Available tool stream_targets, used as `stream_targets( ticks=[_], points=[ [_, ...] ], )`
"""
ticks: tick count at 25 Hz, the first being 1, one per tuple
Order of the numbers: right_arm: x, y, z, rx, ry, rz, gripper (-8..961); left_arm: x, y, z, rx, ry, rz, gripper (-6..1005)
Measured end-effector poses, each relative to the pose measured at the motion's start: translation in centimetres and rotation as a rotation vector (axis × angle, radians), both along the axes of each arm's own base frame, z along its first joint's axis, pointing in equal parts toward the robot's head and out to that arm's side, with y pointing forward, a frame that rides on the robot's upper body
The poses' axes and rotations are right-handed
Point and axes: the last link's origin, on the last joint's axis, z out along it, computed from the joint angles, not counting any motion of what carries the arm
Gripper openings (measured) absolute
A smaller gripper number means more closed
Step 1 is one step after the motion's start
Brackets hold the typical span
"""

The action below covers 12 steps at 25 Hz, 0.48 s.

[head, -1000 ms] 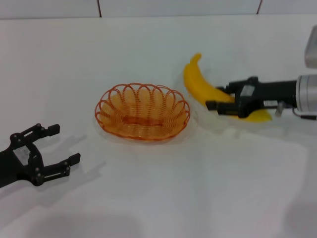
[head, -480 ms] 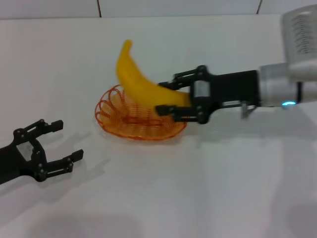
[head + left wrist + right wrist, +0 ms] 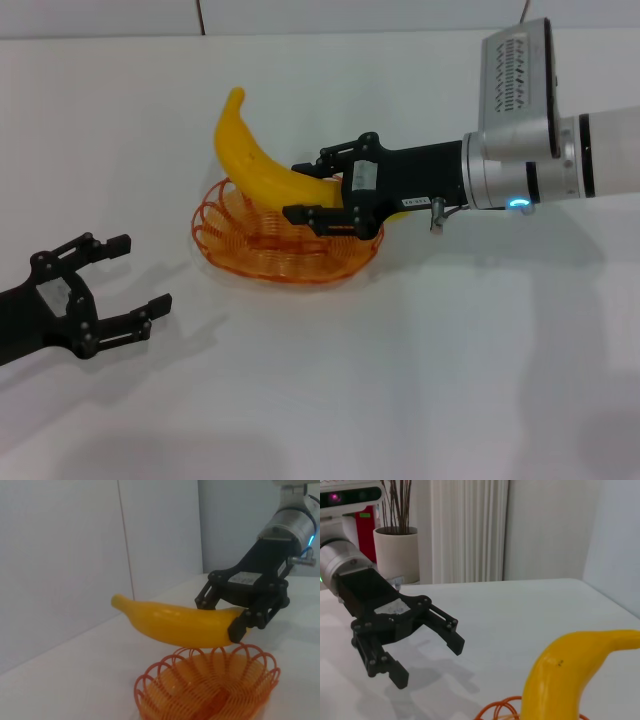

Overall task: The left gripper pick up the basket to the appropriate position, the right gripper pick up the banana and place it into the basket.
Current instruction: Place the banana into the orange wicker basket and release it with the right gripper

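Observation:
The orange wire basket (image 3: 262, 250) sits on the white table, left of centre; it also shows in the left wrist view (image 3: 210, 690). My right gripper (image 3: 308, 190) is shut on the yellow banana (image 3: 255, 165) and holds it just above the basket, tip pointing up and left. The left wrist view shows the banana (image 3: 175, 625) hovering over the basket in the right gripper (image 3: 239, 611). The right wrist view shows the banana's end (image 3: 570, 675). My left gripper (image 3: 122, 275) is open and empty above the table, left of the basket; it also shows in the right wrist view (image 3: 427, 652).
The white table (image 3: 420, 380) stretches around the basket. A wall seam runs along its far edge. A potted plant (image 3: 397, 535) and curtains stand beyond the table in the right wrist view.
My right gripper has carried the banana from the table right of the basket up and leftward, and now holds it over the basket. The left gripper has barely moved.

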Motion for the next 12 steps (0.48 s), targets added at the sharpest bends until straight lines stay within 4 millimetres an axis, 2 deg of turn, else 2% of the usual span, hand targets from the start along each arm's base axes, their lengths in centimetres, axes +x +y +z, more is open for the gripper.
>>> stream_targets(
  ticks=[10,12],
  points=[
    [0.04,0.17,-0.63,-0.005,0.002,-0.054,509,0.04,0.11,-0.14,-0.004,-0.007,0.004,879],
    [-0.05,0.29,-0.65,-0.005,0.006,-0.065,590,0.04,0.11,-0.13,-0.004,-0.007,0.004,878]
  ],
)
